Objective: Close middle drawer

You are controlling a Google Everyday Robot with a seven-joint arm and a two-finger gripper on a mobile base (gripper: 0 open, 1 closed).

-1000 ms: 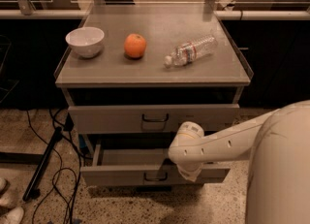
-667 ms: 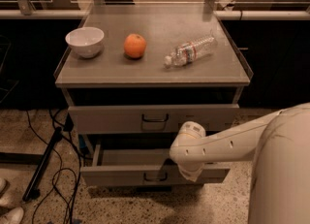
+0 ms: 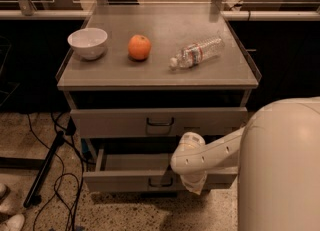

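The middle drawer is pulled out below the upper grey drawer front, and its dark loop handle shows at the centre. My white arm reaches in from the right. My gripper is at its end, low against the right half of the open drawer's front, just right of the handle. The arm's rounded wrist hangs over the open drawer and hides much of the gripper. The lowest drawer is hidden under the open one.
On the cabinet top stand a white bowl, an orange and a lying plastic bottle. Black cables and a dark pole lie on the speckled floor at the left. My white body fills the right.
My arm's end has shifted only slightly, a little lower at the drawer front. The drawer stands out about as far as before.
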